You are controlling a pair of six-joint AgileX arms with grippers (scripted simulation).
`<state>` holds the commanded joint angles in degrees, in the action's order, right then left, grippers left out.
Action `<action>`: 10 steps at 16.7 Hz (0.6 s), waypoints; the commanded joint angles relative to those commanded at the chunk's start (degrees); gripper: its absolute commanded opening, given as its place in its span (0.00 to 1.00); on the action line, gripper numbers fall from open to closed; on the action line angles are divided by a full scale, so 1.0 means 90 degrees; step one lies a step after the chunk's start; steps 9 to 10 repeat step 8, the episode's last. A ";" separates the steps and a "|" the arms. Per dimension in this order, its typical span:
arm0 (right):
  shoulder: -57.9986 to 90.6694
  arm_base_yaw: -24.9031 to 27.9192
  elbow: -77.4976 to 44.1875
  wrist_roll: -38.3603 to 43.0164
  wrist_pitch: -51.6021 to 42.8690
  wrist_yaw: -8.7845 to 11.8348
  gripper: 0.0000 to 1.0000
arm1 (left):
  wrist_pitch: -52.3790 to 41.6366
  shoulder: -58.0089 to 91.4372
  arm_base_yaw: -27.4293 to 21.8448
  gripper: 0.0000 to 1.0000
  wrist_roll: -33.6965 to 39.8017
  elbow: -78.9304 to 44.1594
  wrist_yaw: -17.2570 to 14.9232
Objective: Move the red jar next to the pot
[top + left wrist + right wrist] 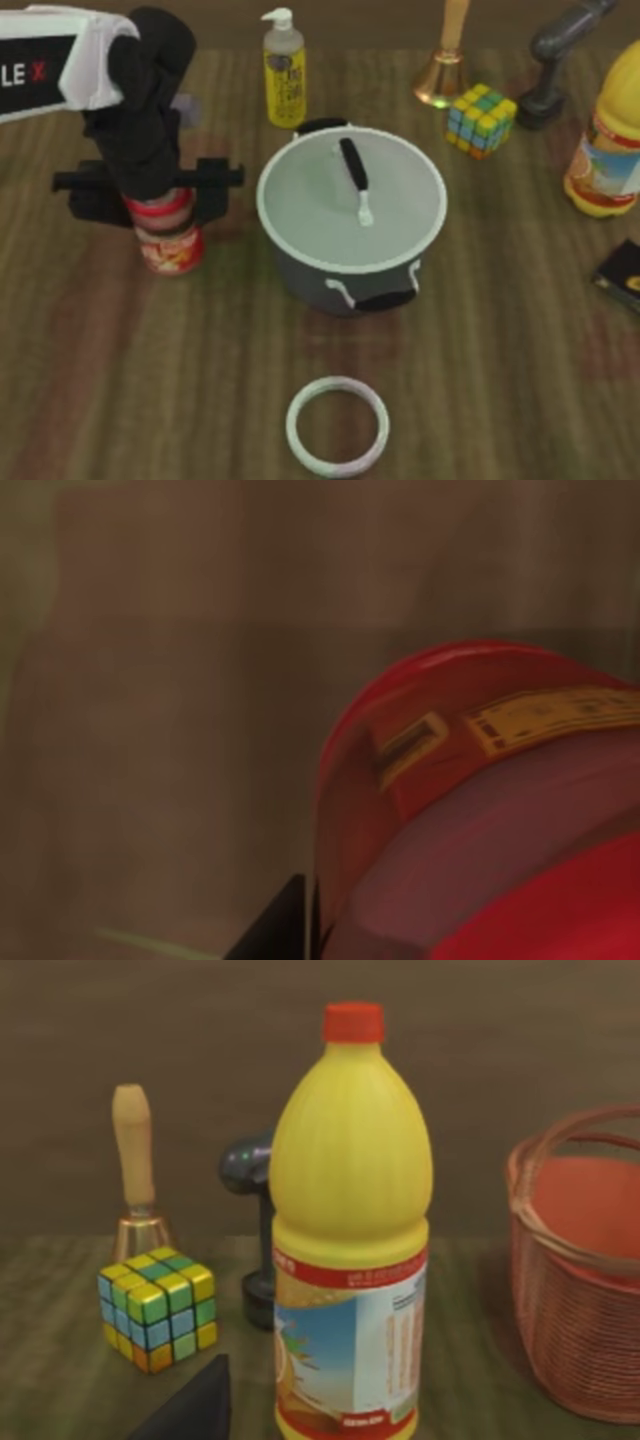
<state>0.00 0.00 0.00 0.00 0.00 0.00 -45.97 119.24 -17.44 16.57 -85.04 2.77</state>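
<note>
White ring (337,426) at 6 o'clock of the pot (351,215). Red jar (168,236), side lettering illegible, at the pot's 9 o'clock, well apart, clamped by the left end effector (150,188); arm casing reads "LE X". Right end effector unseen in the top view.

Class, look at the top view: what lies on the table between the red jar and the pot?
Nothing: in the top view, bare table separates the red jar, under the left gripper, from the pot.

Striped wooden table (520,400) (greenish-brown), dark wall behind.
</note>
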 joint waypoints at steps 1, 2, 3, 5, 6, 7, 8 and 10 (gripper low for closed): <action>0.0000 0.0000 0.0000 0.0000 0.0000 0.0000 1.00 | 0.0000 0.0000 0.0000 0.90 0.0000 0.0000 0.0000; 0.0000 0.0000 0.0000 0.0000 0.0000 0.0000 1.00 | 0.0000 0.0000 0.0000 0.98 0.0000 0.0000 0.0000; 0.0000 0.0000 0.0000 0.0000 0.0000 0.0000 1.00 | 0.0000 0.0000 0.0000 1.00 0.0000 0.0000 0.0000; 0.0000 0.0000 0.0000 0.0000 0.0000 0.0000 1.00 | 0.0000 0.0000 0.0000 1.00 0.0000 0.0000 0.0000; 0.0000 0.0000 0.0000 0.0000 0.0000 0.0000 1.00 | 0.0000 0.0000 0.0000 1.00 0.0000 0.0000 0.0000; 0.0000 0.0000 0.0000 0.0000 0.0000 0.0000 1.00 | 0.0000 0.0000 0.0000 1.00 0.0000 0.0000 0.0000; 0.0000 0.0000 0.0000 0.0000 0.0000 0.0000 1.00 | 0.0000 0.0000 0.0000 1.00 0.0000 0.0000 0.0000; 0.0000 0.0000 0.0000 0.0000 0.0000 0.0000 1.00 | 0.0000 0.0000 0.0000 1.00 0.0000 0.0000 0.0000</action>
